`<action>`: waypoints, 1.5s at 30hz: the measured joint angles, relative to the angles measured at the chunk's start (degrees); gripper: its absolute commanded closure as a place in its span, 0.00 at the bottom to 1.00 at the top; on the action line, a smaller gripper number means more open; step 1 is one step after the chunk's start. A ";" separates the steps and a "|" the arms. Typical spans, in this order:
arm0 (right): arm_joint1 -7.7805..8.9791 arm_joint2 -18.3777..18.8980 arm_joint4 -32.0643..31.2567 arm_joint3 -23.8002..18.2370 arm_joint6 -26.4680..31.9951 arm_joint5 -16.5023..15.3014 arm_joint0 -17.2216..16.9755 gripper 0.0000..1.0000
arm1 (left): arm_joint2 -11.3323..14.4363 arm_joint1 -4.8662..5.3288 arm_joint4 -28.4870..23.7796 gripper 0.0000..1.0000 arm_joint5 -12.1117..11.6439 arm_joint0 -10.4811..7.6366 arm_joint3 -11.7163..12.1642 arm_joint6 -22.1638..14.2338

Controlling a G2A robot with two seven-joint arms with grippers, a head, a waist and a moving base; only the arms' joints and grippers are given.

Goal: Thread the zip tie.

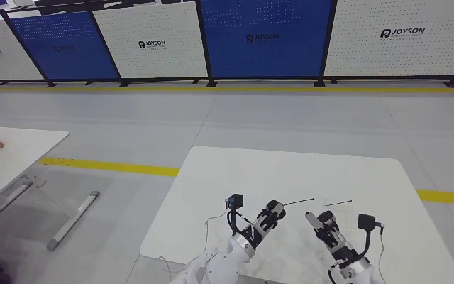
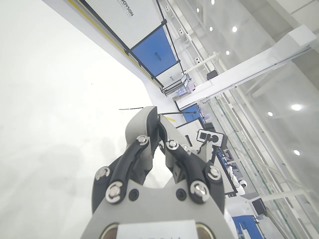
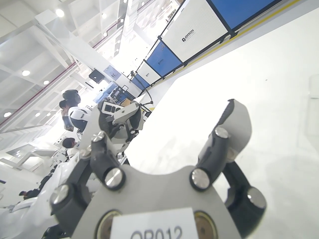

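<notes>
A thin black zip tie (image 1: 298, 202) sticks out from my left gripper (image 1: 275, 210), which is shut on one end of it over the middle of the table. In the left wrist view the fingertips (image 2: 152, 115) pinch the zip tie (image 2: 179, 112), and its free end points away over the table. A second black zip tie (image 1: 339, 203) lies flat on the table, also seen past the left fingers (image 2: 130, 109). My right gripper (image 1: 318, 219) sits just short of this second tie, open and holding nothing (image 3: 164, 125). The left gripper (image 3: 124, 118) shows beside it.
The white table (image 1: 284, 170) is bare apart from the ties. Its front edge runs right under both arms. Another white table (image 1: 21, 149) stands off to the left, and blue and white partition panels (image 1: 266, 35) line the far side of the floor.
</notes>
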 measured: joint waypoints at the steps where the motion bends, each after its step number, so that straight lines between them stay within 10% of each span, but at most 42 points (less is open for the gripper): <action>1: 0.00 0.00 0.00 0.00 0.00 0.00 0.00 0.00 | 0.00 0.00 0.00 1.00 0.00 0.00 0.00 0.00; 25: 1.55 4.25 -15.93 -0.11 -2.57 1.03 -1.26 0.00 | -2.68 -0.10 -4.60 1.00 -0.50 1.26 -1.38 2.93; 45: 0.66 -0.02 -29.33 5.54 -3.29 1.07 3.49 0.00 | -3.94 0.83 -5.54 1.00 -2.67 4.03 -5.15 -6.01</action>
